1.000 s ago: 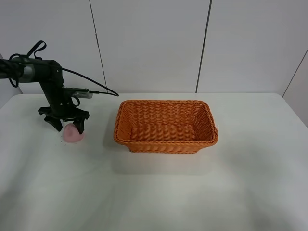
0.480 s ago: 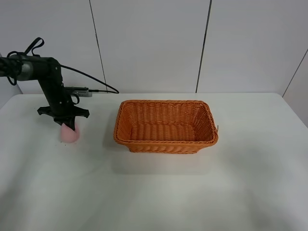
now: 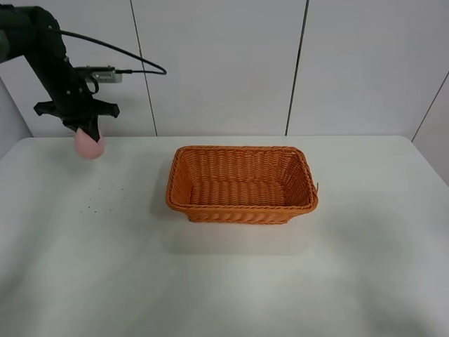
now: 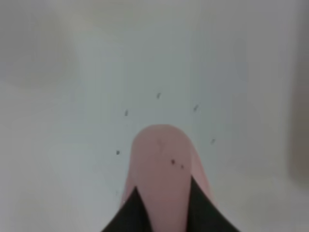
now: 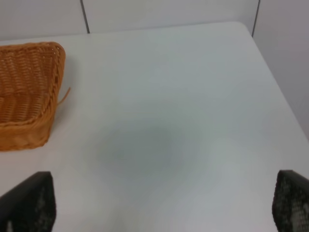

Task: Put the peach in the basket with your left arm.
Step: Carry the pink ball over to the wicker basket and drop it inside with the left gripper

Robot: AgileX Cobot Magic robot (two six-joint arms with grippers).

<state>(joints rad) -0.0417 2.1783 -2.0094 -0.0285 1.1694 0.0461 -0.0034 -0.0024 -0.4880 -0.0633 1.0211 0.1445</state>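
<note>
- The left arm (image 3: 50, 60) has its jaws closed on the peach (image 3: 90, 145). In the wrist view the black fingers (image 4: 126, 217) pinch only the near end of the fruit, and most of its rounded body sticks out past them.
- The peach hangs in the air above the far left part of the tabletop (image 3: 224, 288). It is well apart from the basket (image 3: 242, 184), which sits near the middle.
- The step in hand looks to be the carry across to the basket.
- The grip seems shallow, so the sweep should be smooth, with no sharp starts or stops. The matte surface ought to give some friction, but a jerk could work the fruit loose.
- The height should be kept until the peach is past the basket's left rolled rim. Descending early risks clipping that rim or the flared side.
- The aim should be the middle of the woven floor rather than a sloping wall, where the fruit could roll.
- The peach should be lowered inside the basket before the jaws part, so it drops only a little and does not bounce out.
- The right arm's jaws stand wide apart and empty, with one fingertip (image 5: 29, 203) showing at each lower corner of its wrist view. That arm sits on the far side of the basket and needs no move.
</note>
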